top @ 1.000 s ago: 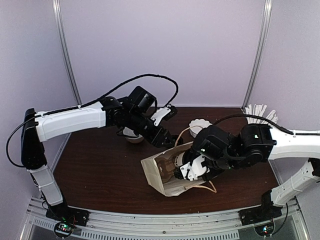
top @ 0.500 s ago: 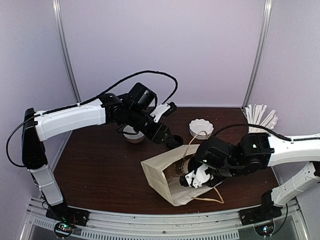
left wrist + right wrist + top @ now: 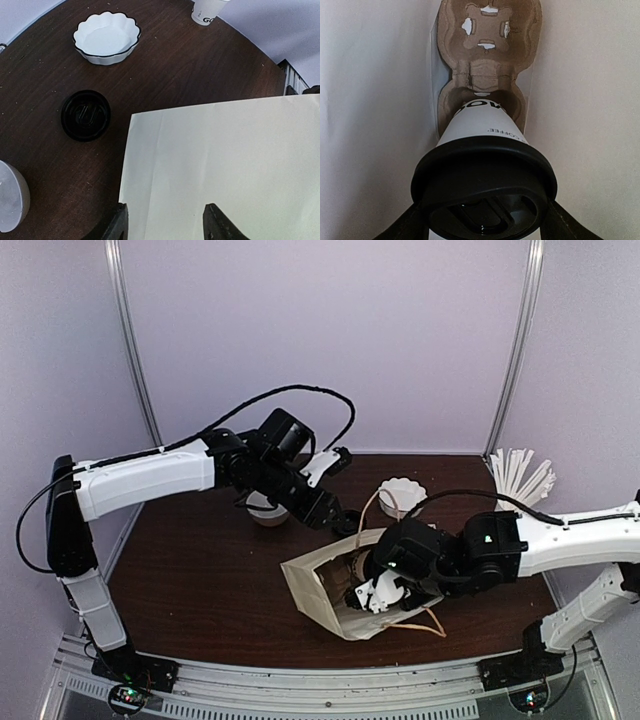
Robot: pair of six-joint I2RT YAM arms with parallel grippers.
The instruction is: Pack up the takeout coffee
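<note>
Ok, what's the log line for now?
right gripper: holds coffee cup in paper bag | coffee cup: at cardboard carrier | left gripper: open

the takeout coffee cup [image 3: 482, 125], lying inside the paper bag [image 3: 375, 100], carries small dark print "coffee" just under its lidded rim. the larger block letters past it are half hidden and unreadable. outside the bag, a second white paper cup [image 3: 207, 11] shows "go", with the rest cut off.

Left pincer [image 3: 167, 225] agape, right pincer [image 3: 482, 222] clamped
</note>
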